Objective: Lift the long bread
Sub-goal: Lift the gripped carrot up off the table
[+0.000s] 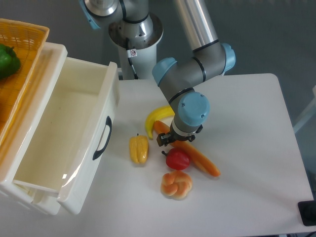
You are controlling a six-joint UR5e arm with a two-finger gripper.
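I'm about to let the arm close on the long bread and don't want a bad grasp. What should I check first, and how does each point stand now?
1. Gripper over the long bread: ok, it sits above the bread's upper-left part.
2. Grasp point near the middle: not ok, it is toward one end.
3. Gripper open: cannot tell, the wrist hides the fingers.
4. Red pepper clear of the bread: not ok, it lies against the bread just below the gripper.
5. Banana clear: not ok, it lies close to the bread's upper end.
6. Bread flat on the table: ok.
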